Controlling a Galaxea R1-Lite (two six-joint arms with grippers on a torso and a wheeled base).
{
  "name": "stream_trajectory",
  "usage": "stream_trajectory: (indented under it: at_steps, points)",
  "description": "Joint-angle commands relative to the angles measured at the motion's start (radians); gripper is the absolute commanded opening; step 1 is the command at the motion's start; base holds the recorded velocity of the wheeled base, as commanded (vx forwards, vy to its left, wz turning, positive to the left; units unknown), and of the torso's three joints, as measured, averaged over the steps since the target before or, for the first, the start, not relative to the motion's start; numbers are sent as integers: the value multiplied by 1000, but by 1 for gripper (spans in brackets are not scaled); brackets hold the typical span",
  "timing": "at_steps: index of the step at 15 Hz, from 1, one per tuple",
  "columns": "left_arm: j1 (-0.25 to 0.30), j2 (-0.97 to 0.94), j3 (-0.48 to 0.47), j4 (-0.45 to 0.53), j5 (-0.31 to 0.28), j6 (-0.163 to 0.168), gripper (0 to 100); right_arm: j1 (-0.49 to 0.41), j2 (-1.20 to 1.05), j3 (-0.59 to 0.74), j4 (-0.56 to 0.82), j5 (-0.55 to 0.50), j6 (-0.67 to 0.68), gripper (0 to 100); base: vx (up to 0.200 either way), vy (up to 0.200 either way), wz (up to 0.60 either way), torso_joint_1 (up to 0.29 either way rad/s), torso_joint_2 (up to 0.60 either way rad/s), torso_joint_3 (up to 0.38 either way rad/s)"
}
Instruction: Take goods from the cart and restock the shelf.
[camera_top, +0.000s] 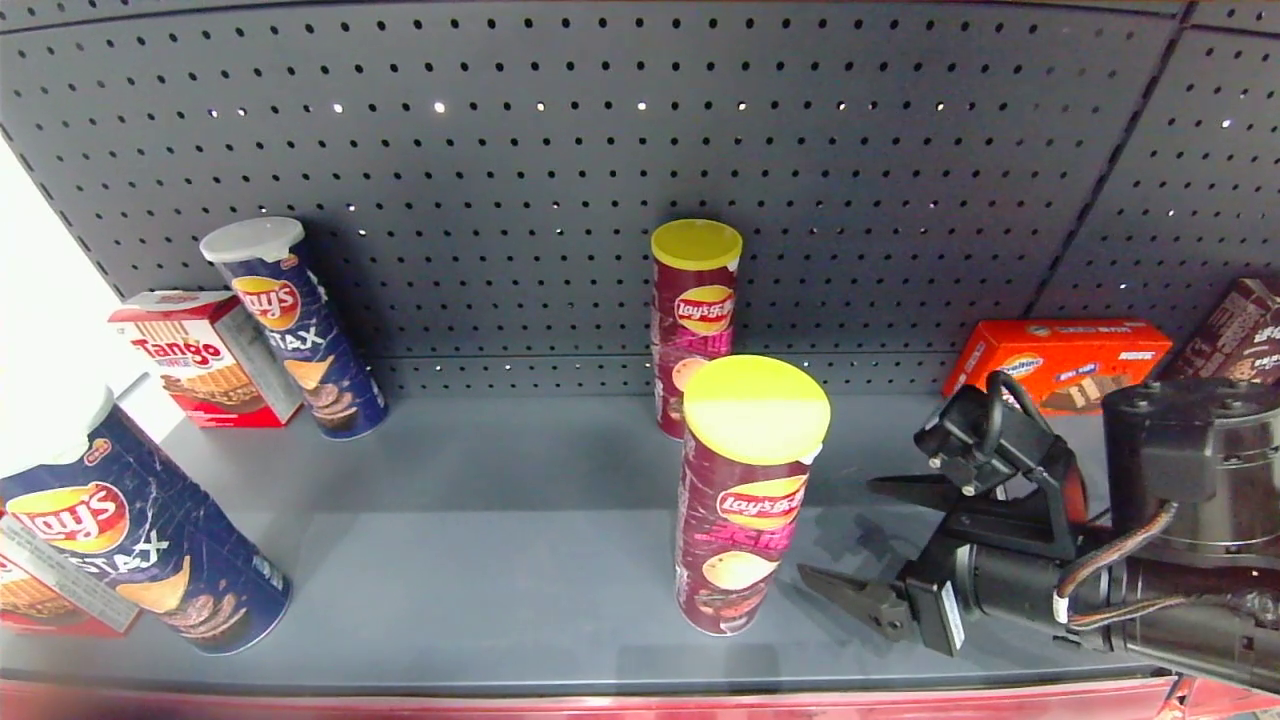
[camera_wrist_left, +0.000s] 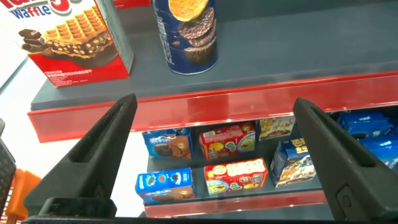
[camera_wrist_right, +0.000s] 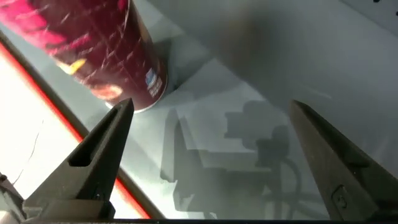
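Right pincer (camera_top: 838, 530) beside can (camera_top: 745, 500) near shelf lip (camera_top: 600, 702)

dark perforated back panel (camera_top: 600, 150) behind a grey shelf (camera_top: 480, 560) with red front edge (camera_top: 600, 705), white wall (camera_top: 40, 280) left

The right arm (camera_top: 1150, 590) slants downward, reaching in from the right and pointing leftward. The right end effector (camera_top: 838, 530) has its two fingers spread wide with nothing between them. The left end effector (camera_wrist_left: 211, 124) is likewise spread wide and empty.
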Motion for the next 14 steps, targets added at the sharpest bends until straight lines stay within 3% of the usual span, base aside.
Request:
stream_trajectory:
  at_steps: [1, 14]
  points:
    - [0, 2, 0, 0, 0, -1, 100, 12, 40, -17, -2, -3, 0, 100, 0, 0, 0, 0, 0, 0]
    - [0, 2, 0, 0, 0, -1, 100, 35, 83, -32, -44, -3, -1, 100, 0, 0, 0, 0, 0, 0]
